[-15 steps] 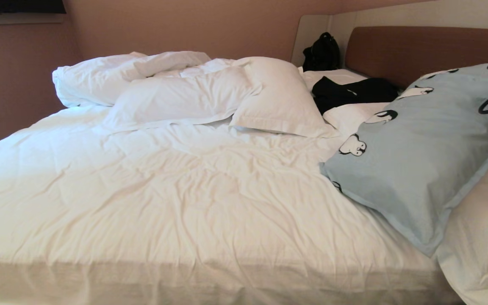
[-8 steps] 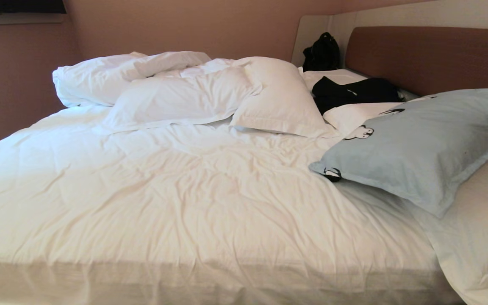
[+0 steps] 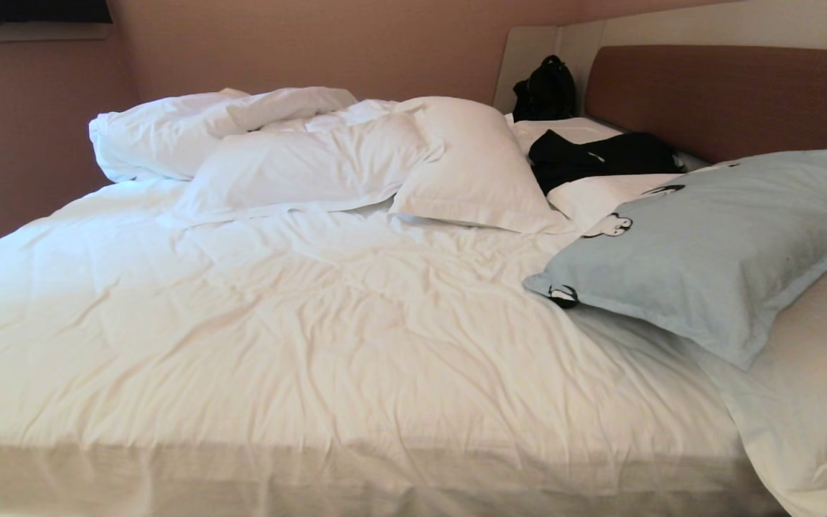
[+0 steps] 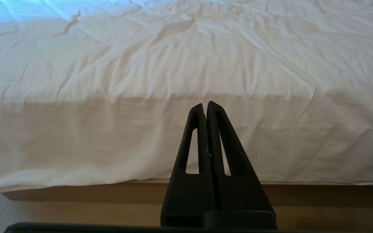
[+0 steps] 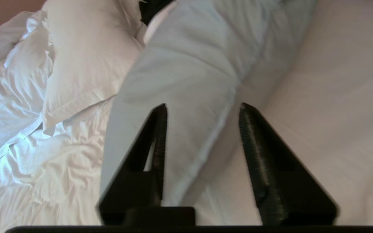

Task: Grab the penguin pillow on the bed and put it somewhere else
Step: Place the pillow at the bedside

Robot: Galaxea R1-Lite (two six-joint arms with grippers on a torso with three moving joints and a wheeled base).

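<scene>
The pillow (image 3: 715,251) runs off the right edge in the head view, so its far end is hidden. It covers part of the bed (image 3: 313,323). Both arms are out of that view, and the dark things (image 3: 600,158) by the headboard are too small to tell.

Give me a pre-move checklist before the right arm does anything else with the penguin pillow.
1. Penguin pillow resting on the bed, not hanging: ok.
2. Right claw open, nothing clamped: ok; its fingers stand apart over the pillow's flanged edge.
3. Right claw clear of the pillow fabric: cannot tell; the edge lies between the fingers, contact unclear.
4. Left claw shut and parked low at the bed's near side: ok.
5. Pillow clear of the black clothing: ok; a white pillow lies between them.
6. Pillow fully supported: cannot tell; its right end runs out of the head view.
</scene>
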